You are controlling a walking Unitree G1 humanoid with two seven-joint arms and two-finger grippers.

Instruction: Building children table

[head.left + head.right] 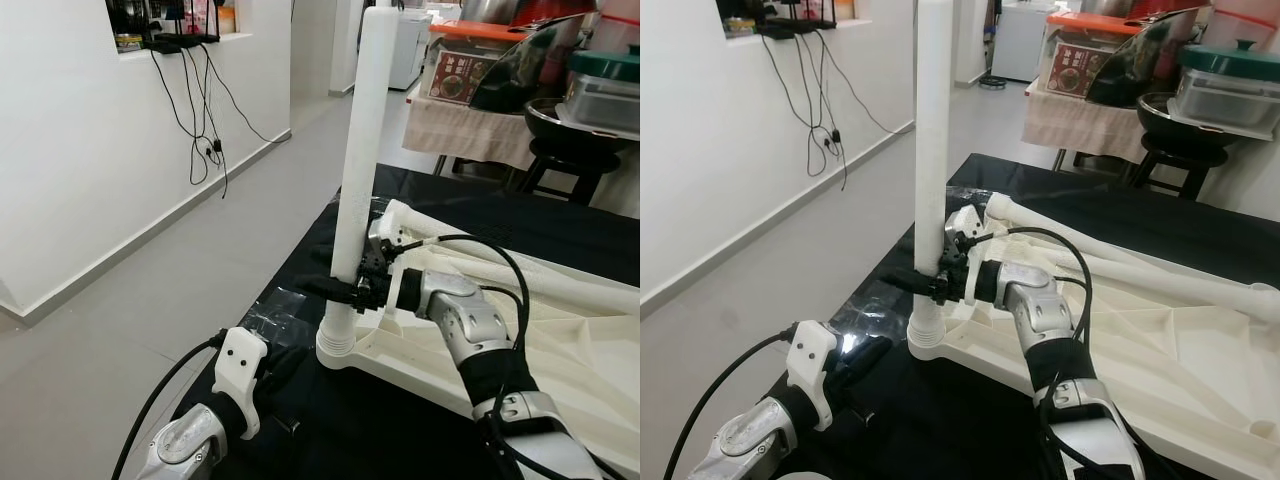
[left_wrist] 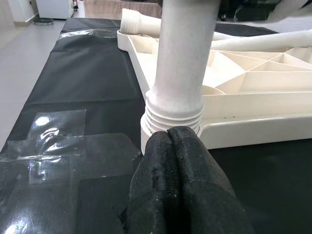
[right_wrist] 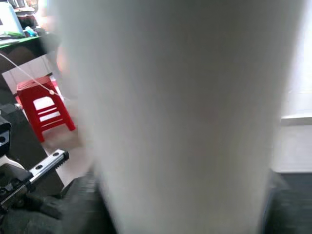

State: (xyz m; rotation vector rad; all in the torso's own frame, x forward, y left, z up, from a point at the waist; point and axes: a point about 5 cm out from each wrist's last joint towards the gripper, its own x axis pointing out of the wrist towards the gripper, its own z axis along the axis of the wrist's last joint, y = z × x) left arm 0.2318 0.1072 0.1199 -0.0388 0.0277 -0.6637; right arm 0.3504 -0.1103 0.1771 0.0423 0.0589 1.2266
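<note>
i see the white table leg (image 1: 358, 170) standing upright in the corner socket of the upturned tabletop (image 1: 560, 350), my right gripper (image 1: 345, 291) clenched around it low down. left gripper (image 2: 178, 190), fingers pressed together, hovers just before the socket above the black mat (image 2: 92, 73); grey floor (image 1: 150, 290) lies open beyond the mat's edge.

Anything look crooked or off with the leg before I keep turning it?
The upright white leg leans slightly in the head views, and thread rings still show above its socket in the upturned tabletop, so it seems not fully seated. The right gripper clamps it low down. No visible damage.
</note>
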